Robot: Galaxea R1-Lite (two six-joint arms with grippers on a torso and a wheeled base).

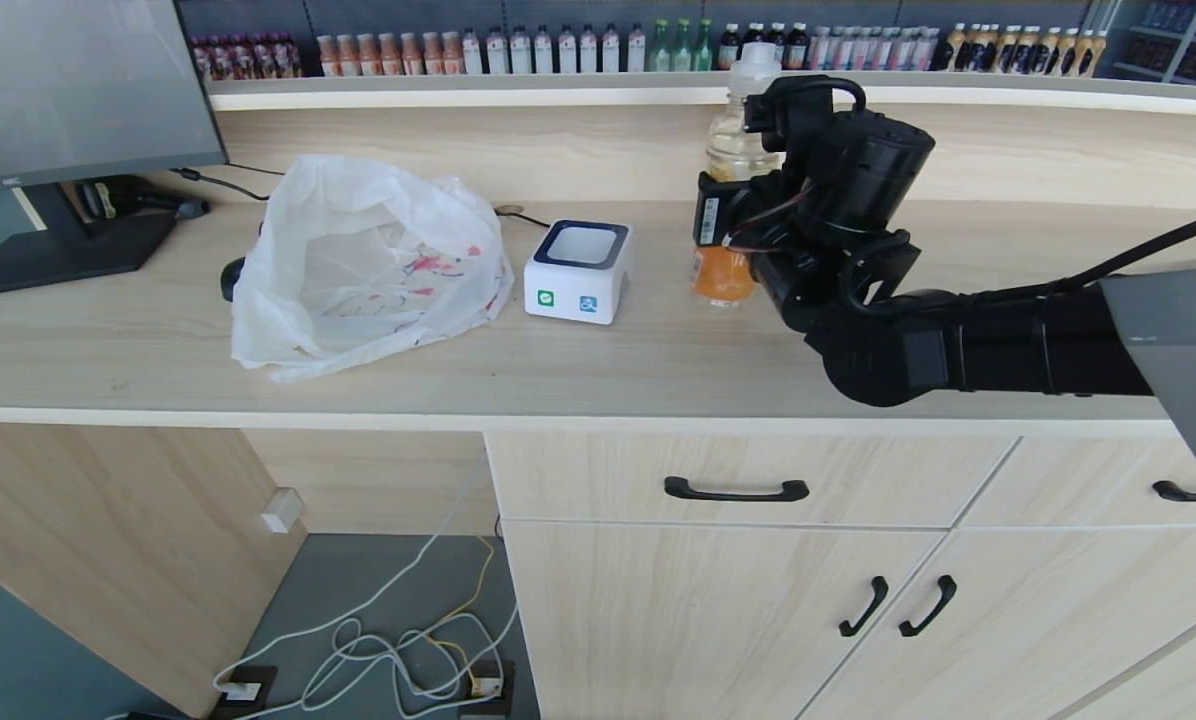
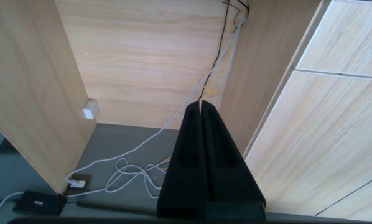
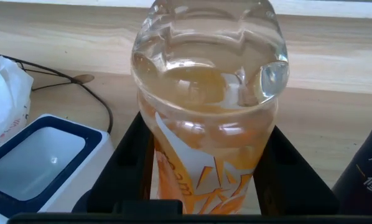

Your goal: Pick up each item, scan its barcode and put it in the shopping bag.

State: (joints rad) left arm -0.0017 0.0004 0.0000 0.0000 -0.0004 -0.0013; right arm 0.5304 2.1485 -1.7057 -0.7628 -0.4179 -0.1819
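A clear bottle of orange drink (image 1: 723, 275) (image 3: 208, 124) with a white cap stands upright on the wooden counter (image 1: 598, 360), right of the white scanner box (image 1: 578, 270) (image 3: 37, 155). My right gripper (image 1: 733, 235) (image 3: 204, 186) is shut on the bottle, its black fingers (image 3: 127, 168) pressed to both sides of the lower half. The white plastic shopping bag (image 1: 368, 260) (image 3: 2, 87) lies open on the counter left of the scanner. My left gripper (image 2: 201, 112) hangs below the counter, shut and holding nothing, pointing at the cabinet recess.
A monitor (image 1: 68, 80) stands at the far left with a handheld scanner (image 1: 138, 195) and a mouse (image 1: 230, 278) near it. A dark item (image 3: 366, 180) stands close beside the bottle. Behind the counter runs a raised ledge (image 1: 598, 95). Cables (image 2: 130, 174) lie on the floor.
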